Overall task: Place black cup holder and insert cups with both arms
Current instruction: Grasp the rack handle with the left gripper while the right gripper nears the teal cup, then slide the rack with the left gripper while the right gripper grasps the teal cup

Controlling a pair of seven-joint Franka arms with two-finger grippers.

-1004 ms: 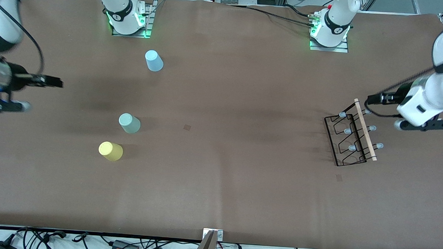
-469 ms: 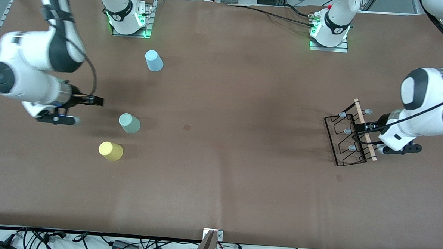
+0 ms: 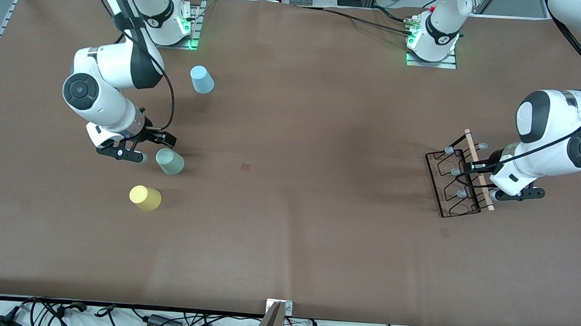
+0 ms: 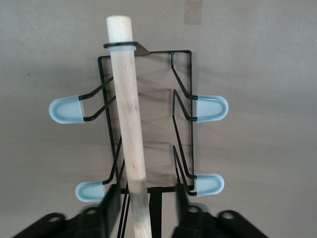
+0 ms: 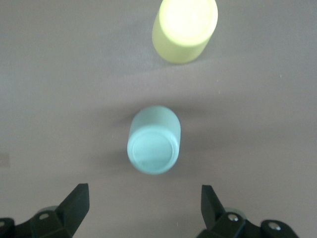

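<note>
— Where's the holder against the fingers?

— At the left arm's end of the table. Its wooden rod runs between the left gripper's fingers, which stand either side of it with gaps showing (not yet pinching).

— And the right gripper?

— Spread wide, just beside the mint cup, which sits upside down ahead of its fingers, not yet between them. Half a second ago it was well short of that cup.

— The holder's look?

— Thin black wire, pale blue capped pegs. Yellow cup and blue cup stand nearby.

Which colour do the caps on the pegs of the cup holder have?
Pale blue caps on the black cup holder; clearest in the left wrist view.
</note>
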